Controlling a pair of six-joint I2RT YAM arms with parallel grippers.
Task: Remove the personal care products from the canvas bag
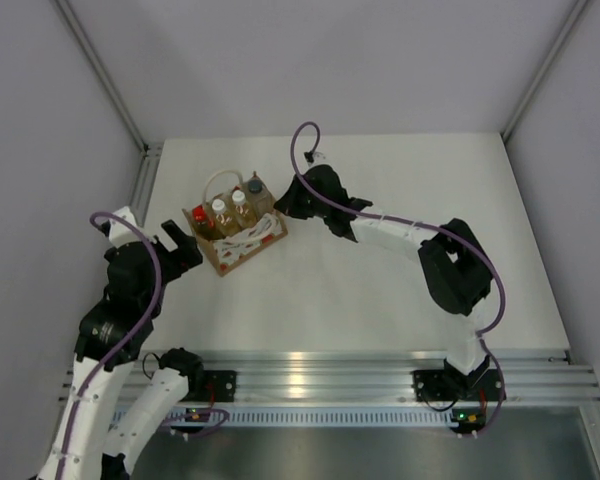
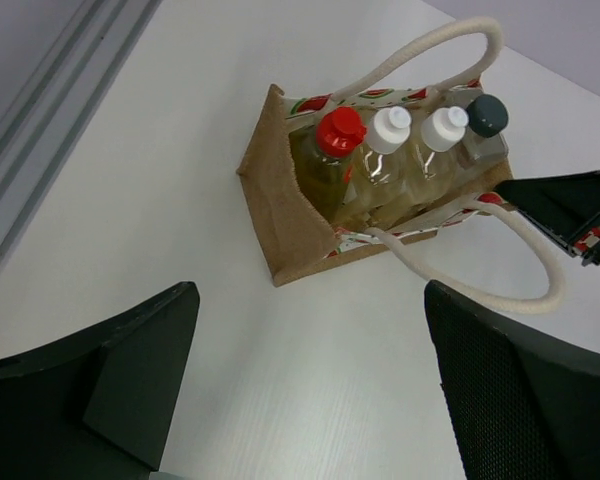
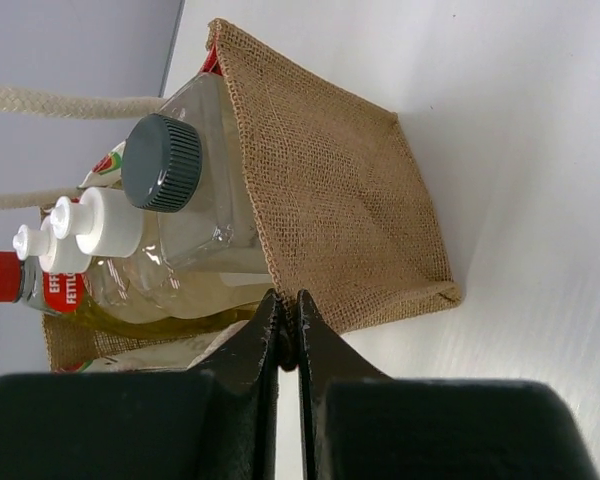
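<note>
Four small bottles are seen standing upright in a row inside the canvas bag point(image 2: 280, 215), a tan, boxy burlap tote with white rope handles point(image 2: 420, 55) and a white-and-red pattern along its long sides. A yellow bottle with a red cap point(image 2: 338, 133) is followed by two amber bottles with white caps point(image 2: 388, 130) and a clear bottle with a dark grey cap point(image 2: 486, 114). The bag is set upright on the white table point(image 1: 380, 300) with its mouth open; one handle is arched over the bottles and the other is drooped outward over the side. The right gripper point(image 3: 288, 305) is shown with its fingers pressed together, no gap being visible between them. Its tips are laid against the bag's rim at the corner by the grey-capped bottle, which is found just above and to the left of them in the wrist view. Whether fabric is pinched between the tips cannot be told. The left gripper point(image 2: 308, 300) is held with its fingers spread wide and nothing between them; the bag's opposite end, nearest the red cap, is seen just ahead, apart from both fingers.
</note>
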